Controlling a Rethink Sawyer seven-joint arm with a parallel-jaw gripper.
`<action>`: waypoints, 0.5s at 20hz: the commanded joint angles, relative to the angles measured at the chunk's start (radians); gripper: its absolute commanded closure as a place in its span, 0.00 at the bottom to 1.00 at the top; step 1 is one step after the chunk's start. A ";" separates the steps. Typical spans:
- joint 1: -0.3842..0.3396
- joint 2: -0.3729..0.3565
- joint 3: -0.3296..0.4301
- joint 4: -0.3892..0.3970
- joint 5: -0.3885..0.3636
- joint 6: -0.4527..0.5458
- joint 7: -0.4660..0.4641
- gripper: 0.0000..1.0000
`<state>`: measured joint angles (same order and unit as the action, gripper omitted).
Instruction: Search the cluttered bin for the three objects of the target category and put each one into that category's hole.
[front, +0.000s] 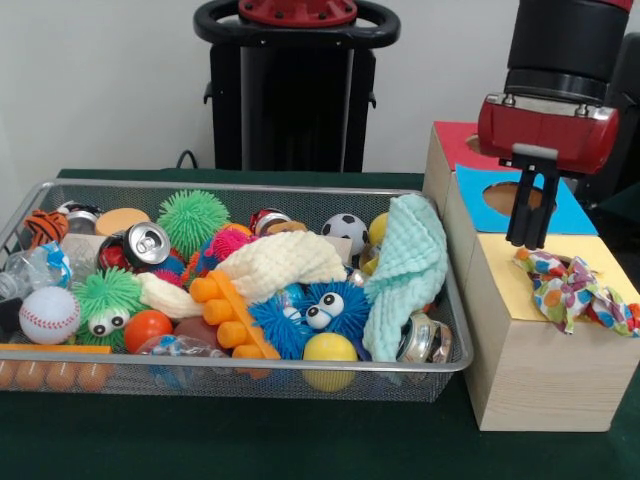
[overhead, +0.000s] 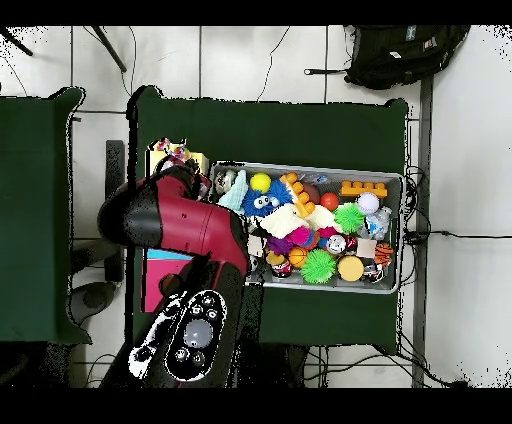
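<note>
Drop-off step, I reckon: black gripper (front: 530, 215) hangs over wooden hole box (front: 530, 350), fingers together, empty. Multicoloured polka-dot cloth (front: 575, 290) sprawls at yellow hole edge, probably needs nudging in.

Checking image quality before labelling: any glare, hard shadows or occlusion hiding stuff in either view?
Front view: even light, small highlights on the can tops, gripper sharp above the patterned cloth on the wooden box. Overhead view: the arm covers most of the box, the bin contents are small but can be told apart, and no strong shadows.
</note>
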<state>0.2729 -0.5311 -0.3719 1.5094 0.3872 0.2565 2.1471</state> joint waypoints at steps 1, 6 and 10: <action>0.023 0.058 -0.013 -0.036 0.072 -0.036 0.260 1.00; 0.063 0.093 -0.062 -0.059 0.123 -0.077 0.291 1.00; 0.076 0.123 -0.074 -0.068 0.166 -0.139 0.298 1.00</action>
<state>0.3374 -0.4882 -0.4509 1.4793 0.4688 0.2271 2.1471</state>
